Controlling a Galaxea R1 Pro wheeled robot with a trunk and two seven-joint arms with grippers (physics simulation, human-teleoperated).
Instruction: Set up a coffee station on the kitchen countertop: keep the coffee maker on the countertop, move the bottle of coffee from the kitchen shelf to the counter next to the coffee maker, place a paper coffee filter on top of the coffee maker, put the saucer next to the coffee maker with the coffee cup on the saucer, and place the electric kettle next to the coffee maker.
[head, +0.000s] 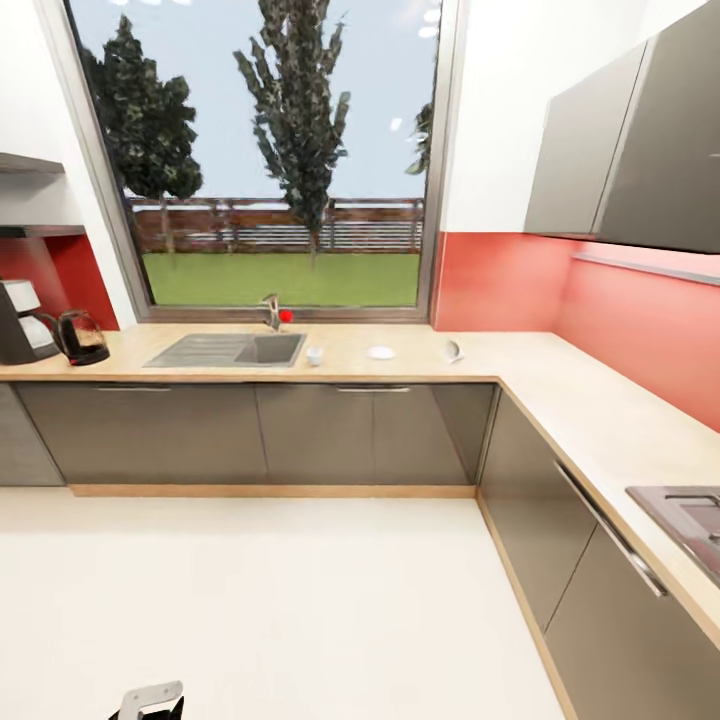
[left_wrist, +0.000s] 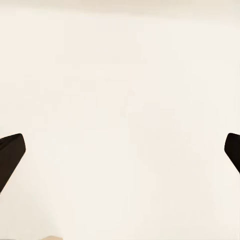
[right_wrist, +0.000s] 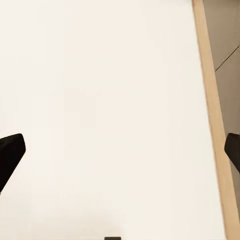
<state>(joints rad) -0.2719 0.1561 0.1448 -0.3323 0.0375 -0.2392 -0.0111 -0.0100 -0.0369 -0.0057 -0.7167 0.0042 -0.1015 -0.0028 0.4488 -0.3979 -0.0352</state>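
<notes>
The black and white coffee maker (head: 20, 320) stands at the far left of the countertop (head: 560, 385), with the dark electric kettle (head: 82, 338) right beside it. Right of the sink lie a small white coffee cup (head: 315, 354), a white saucer (head: 381, 352) and a white paper coffee filter (head: 453, 350), each apart from the others. The bottle of coffee is out of view. My left gripper (left_wrist: 120, 155) hangs open over bare pale floor. My right gripper (right_wrist: 120, 155) is also open above the floor, near a cabinet's wooden plinth (right_wrist: 212, 115).
A sink (head: 230, 350) with a faucet (head: 272, 312) sits under the window. Wall shelves (head: 35, 232) hang above the coffee maker. The counter turns along the right wall, with a cooktop (head: 690, 515) and upper cabinets (head: 640, 150). Open floor (head: 280, 600) lies ahead.
</notes>
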